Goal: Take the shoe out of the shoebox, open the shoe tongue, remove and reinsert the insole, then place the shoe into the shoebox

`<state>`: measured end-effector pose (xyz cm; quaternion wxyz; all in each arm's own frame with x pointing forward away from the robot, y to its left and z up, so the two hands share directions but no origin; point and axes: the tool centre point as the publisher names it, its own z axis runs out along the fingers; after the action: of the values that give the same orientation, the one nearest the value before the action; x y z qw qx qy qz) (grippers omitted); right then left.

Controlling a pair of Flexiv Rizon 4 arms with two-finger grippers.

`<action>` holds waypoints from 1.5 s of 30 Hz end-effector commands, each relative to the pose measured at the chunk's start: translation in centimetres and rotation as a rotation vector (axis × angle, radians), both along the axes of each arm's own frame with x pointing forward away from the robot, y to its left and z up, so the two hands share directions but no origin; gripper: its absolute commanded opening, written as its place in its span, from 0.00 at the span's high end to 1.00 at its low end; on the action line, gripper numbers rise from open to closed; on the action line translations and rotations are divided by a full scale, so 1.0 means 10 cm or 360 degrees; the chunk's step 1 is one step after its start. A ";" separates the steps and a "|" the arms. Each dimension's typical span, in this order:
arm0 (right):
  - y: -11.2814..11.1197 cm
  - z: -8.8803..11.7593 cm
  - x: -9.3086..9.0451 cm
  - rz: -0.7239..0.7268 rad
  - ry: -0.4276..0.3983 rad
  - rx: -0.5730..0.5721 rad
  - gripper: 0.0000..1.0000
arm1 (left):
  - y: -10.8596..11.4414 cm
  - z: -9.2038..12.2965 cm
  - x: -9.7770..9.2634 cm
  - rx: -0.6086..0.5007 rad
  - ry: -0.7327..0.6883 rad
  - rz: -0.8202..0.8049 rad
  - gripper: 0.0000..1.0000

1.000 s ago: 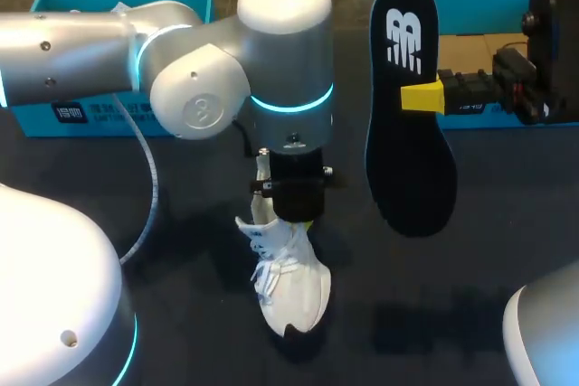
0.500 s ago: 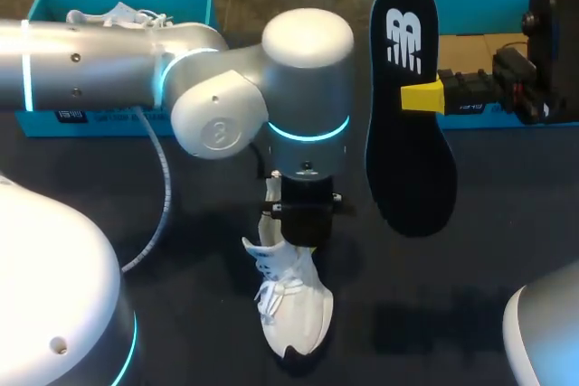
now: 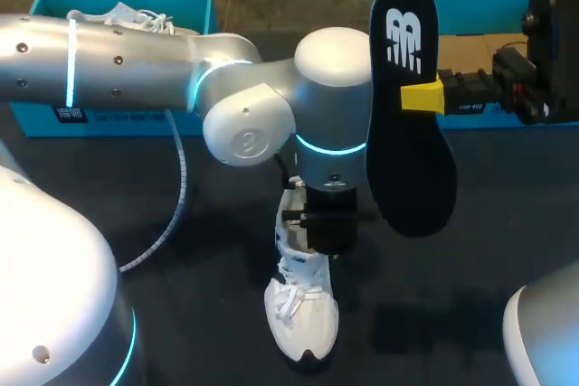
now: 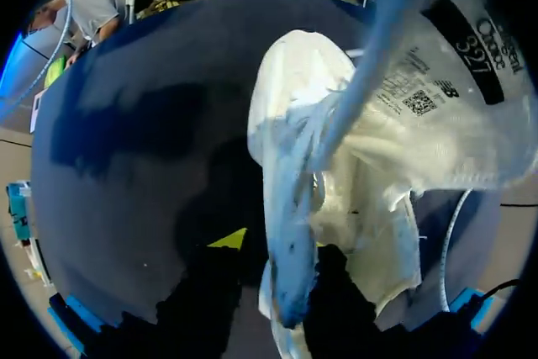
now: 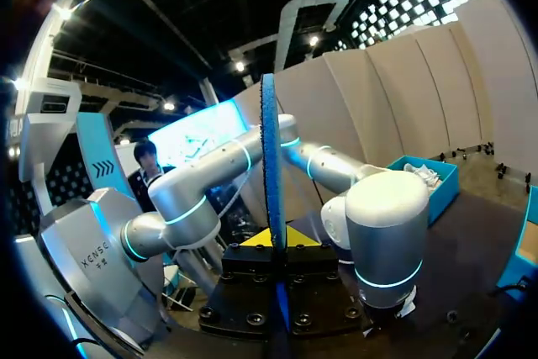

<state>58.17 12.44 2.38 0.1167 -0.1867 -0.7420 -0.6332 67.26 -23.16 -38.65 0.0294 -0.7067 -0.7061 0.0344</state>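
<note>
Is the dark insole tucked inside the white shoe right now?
No, the right gripper holds the insole up in the air, well apart from the white shoe on the table.

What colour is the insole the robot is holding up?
The insole is black with a white logo at one end; the head view shows it best.

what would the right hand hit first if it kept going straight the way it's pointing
Likely the left arm's wrist, just past the insole that the right hand holds; relative height is unclear.
</note>
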 end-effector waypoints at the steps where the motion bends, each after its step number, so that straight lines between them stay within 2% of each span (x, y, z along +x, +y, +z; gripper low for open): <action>1: 0.03 0.02 0.05 0.0010 0.0005 -0.0007 1.00 | 0.06 0.15 0.00 -0.0109 -0.0028 0.0022 0.00; 7: 0.03 0.02 0.05 0.0010 0.0005 -0.0007 1.00 | 0.20 0.71 0.14 -0.0471 -0.0061 0.0108 0.00; 13: 0.03 0.02 0.05 0.0010 0.0005 -0.0007 1.00 | 0.23 1.24 0.23 -0.0871 -0.0151 0.0132 0.00; 21: 0.03 0.02 0.05 0.0010 0.0005 -0.0007 1.00 | 0.25 1.70 0.36 -0.1415 -0.0157 0.0114 0.00; 23: 0.03 0.02 0.05 0.0010 0.0005 -0.0007 1.00 | 0.23 1.82 0.41 -0.1569 -0.0100 0.0112 0.00; 25: 0.03 0.02 0.05 0.0010 0.0005 -0.0007 1.00 | 0.23 2.02 0.56 -0.1700 0.0198 0.0119 0.00; 36: 0.03 0.02 0.05 0.0010 0.0005 -0.0007 1.00 | 0.23 2.02 0.56 -0.1700 0.0198 0.0119 0.00; 40: 0.03 0.02 0.05 0.0010 0.0005 -0.0007 1.00 | 0.19 2.07 0.64 -0.1917 0.0021 0.0110 0.00; 45: 0.03 0.02 0.05 0.0010 0.0005 -0.0007 1.00 | 0.16 2.25 0.73 -0.2177 -0.0081 0.0112 0.00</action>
<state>58.22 12.46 2.39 0.1169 -0.1866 -0.7422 -0.6330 75.35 -21.85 -16.15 -0.3200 -0.6228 -0.6093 0.3721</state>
